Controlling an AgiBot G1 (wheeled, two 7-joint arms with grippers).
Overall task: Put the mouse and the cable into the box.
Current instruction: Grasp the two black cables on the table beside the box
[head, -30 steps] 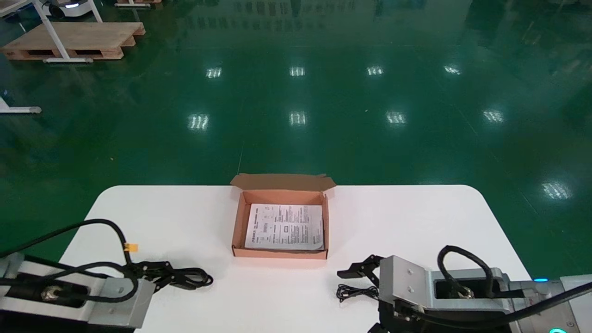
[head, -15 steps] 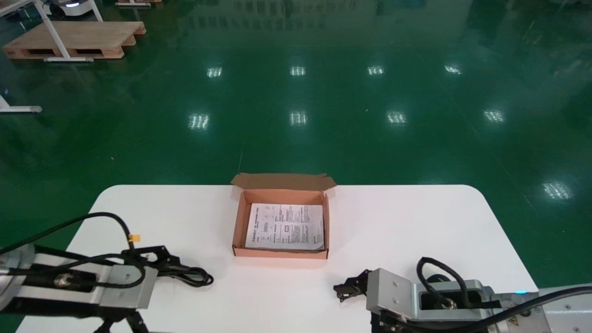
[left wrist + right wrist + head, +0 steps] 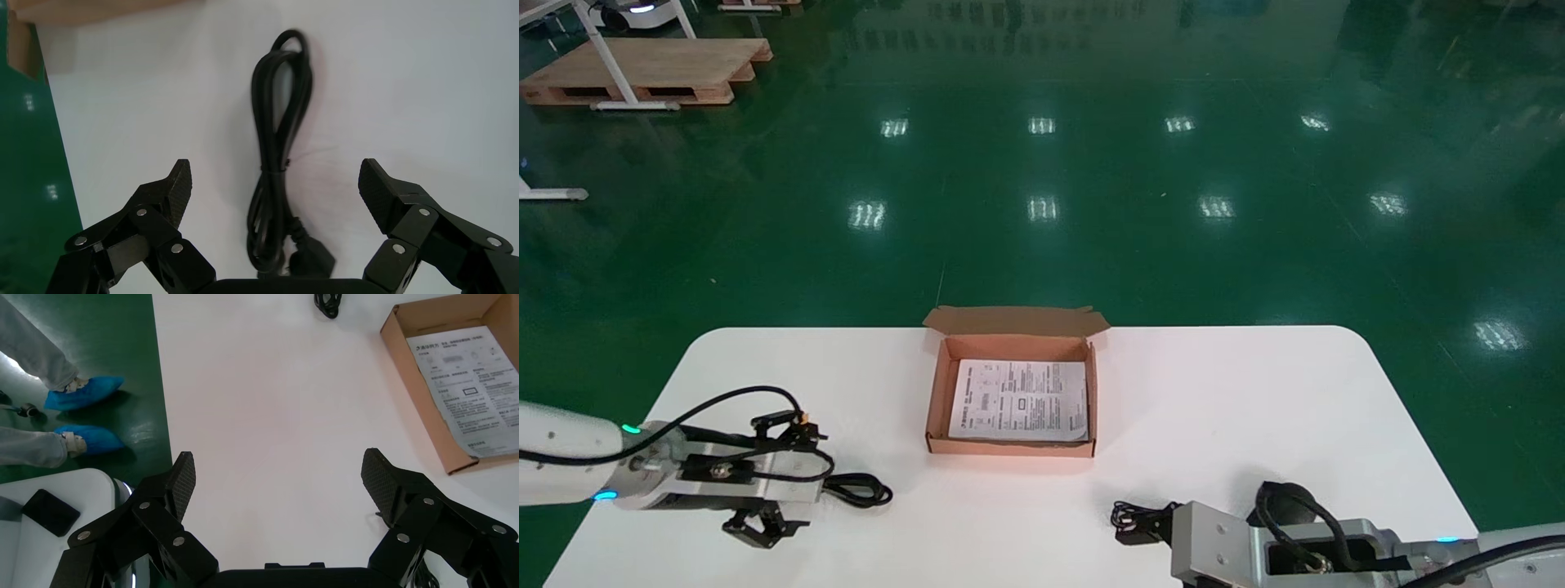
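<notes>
Left gripper (image 3: 275, 171) newly astride cable (image 3: 280, 104)

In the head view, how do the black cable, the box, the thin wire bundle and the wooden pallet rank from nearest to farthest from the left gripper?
From the left gripper, open at front left:
1. black cable, right at it.
2. box, centre.
3. thin wire bundle, front right.
4. wooden pallet, far off on the floor.

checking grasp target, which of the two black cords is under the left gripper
The thicker cable, between the left gripper's open fingers; the thin wire bundle lies by the right gripper.
</notes>
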